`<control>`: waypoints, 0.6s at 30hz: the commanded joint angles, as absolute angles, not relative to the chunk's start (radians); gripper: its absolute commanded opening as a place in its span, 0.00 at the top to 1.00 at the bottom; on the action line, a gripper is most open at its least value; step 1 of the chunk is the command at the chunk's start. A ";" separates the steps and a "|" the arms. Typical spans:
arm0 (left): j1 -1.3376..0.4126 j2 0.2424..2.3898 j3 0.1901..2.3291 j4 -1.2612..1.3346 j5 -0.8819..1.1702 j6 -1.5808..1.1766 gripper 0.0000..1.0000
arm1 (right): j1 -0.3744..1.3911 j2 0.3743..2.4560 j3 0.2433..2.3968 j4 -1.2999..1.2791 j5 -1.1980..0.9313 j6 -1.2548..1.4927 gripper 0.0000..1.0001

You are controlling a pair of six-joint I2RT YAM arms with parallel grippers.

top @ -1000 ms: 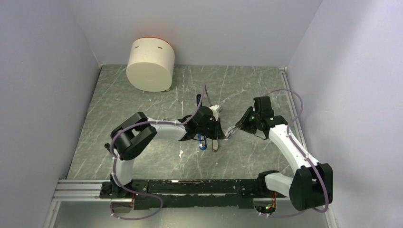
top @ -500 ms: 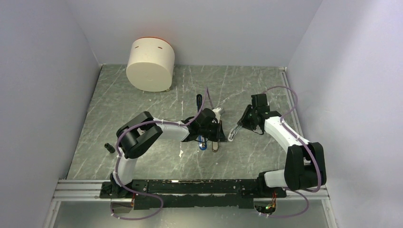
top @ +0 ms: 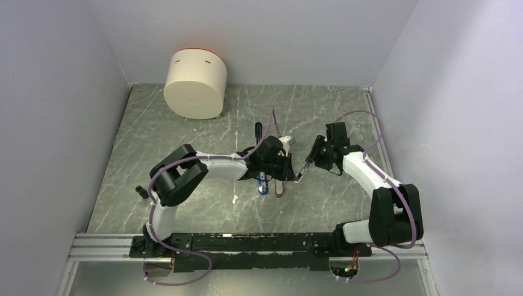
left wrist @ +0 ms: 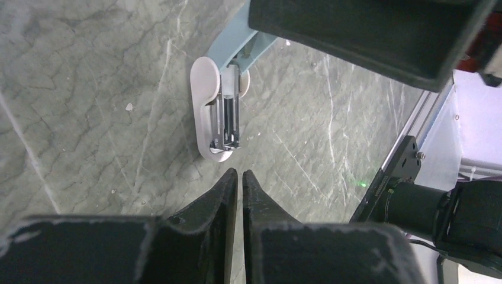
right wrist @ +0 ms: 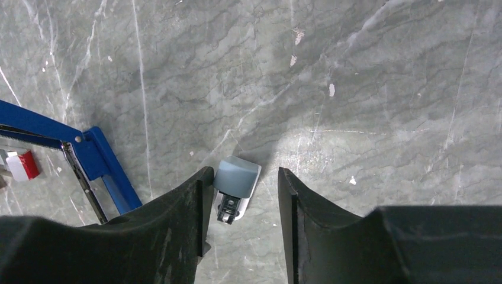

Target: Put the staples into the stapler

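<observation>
While the left claw (left wrist: 239, 177) hangs closed and empty, the right claw (right wrist: 241, 176) stands open astride the pale-blue stapler, presumably to grasp it. Another stapler (right wrist: 103, 158) lies at left.

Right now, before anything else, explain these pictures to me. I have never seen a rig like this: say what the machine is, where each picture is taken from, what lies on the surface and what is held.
The machine is two robot arms, left and right, bolted at the near edge of a grey marbled table. One picture looks down from above and behind them. The other two come from a small camera on each wrist, so each shows its own two-fingered tool.

On the table lie a blue stapler that looks swung open, a tiny red box of staples close by it, a pale-blue stapler and, far back, a white drum.

The left tool is almost closed and empty. The right tool is open, with a finger on either side of the pale-blue stapler but not gripping it. Nothing is held.
</observation>
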State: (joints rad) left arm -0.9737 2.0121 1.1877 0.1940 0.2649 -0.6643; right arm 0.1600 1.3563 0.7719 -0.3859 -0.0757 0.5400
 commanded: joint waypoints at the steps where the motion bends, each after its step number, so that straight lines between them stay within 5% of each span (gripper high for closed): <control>1: -0.984 1.942 1.226 0.142 0.235 -0.594 0.85 | 0.156 1.351 0.780 -0.382 -0.080 0.510 0.50; 10: -0.984 1.790 1.204 0.042 0.055 -0.532 0.82 | 0.174 1.337 0.788 -0.382 -0.079 0.517 0.38; 18: -0.982 1.577 1.141 -0.082 -0.190 -0.491 0.74 | 0.311 1.287 0.741 -0.406 0.144 0.679 0.33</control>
